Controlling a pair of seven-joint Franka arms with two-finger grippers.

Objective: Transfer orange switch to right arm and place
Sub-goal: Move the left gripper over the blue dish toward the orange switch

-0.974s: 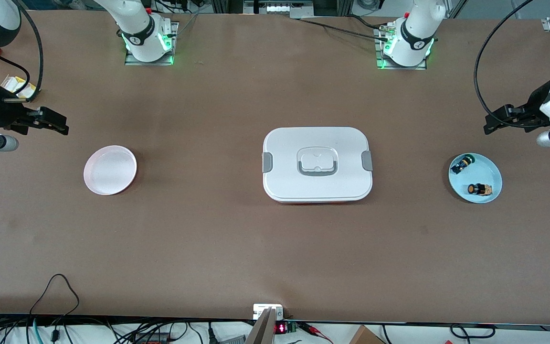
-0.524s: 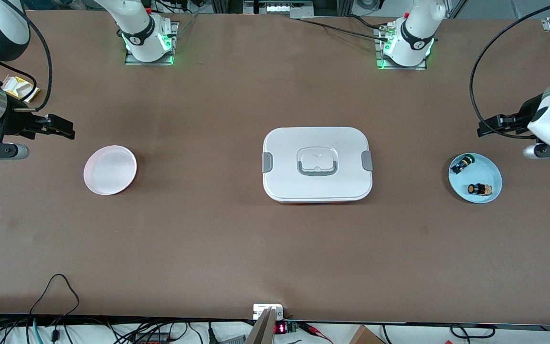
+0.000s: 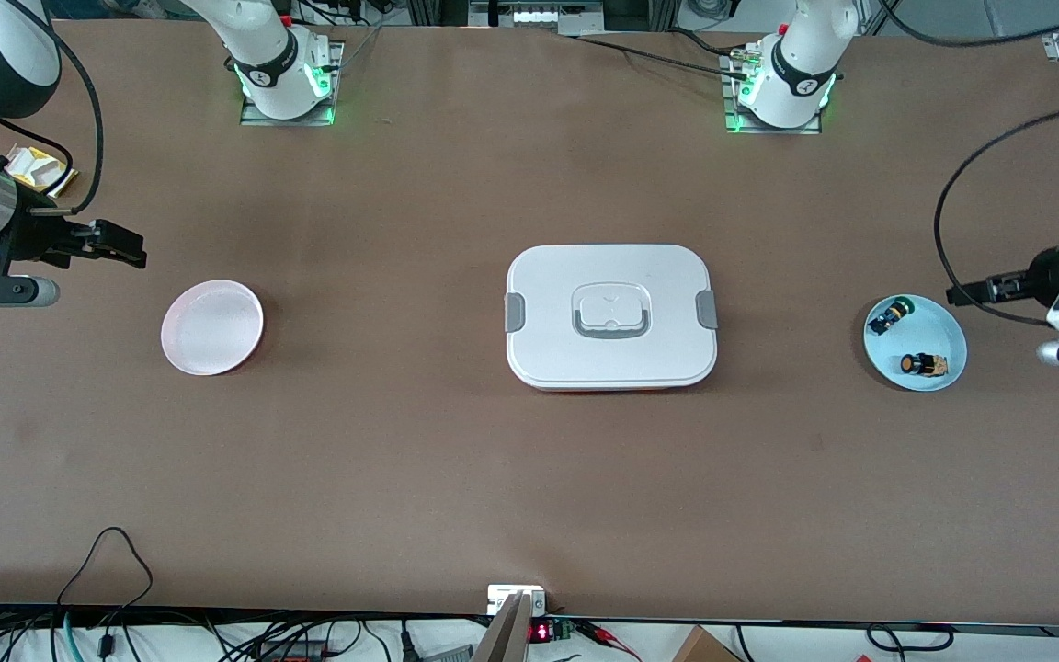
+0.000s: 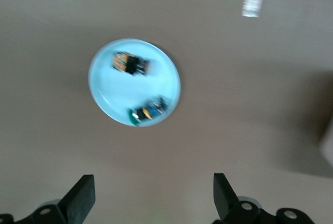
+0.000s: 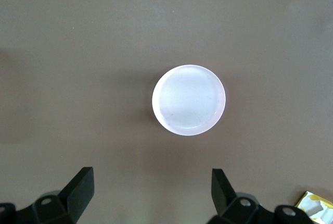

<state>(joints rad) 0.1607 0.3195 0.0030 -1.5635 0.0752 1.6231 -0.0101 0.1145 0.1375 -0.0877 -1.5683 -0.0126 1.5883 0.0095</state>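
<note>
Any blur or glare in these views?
Left wrist view: smeared; blue dish and both switches soft-edged. Right wrist view: sharp; pink dish crisp, mild sheen, faint shadow. Front view: sharp and evenly lit; green base lights glow, lidded box casts a soft shadow.

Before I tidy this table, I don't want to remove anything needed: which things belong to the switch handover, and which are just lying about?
Job:
orange switch in the blue dish
left gripper, open
right gripper, open
pink dish, probably the target

Lying about:
green-capped switch, same dish
white lidded box
yellow packet
</note>
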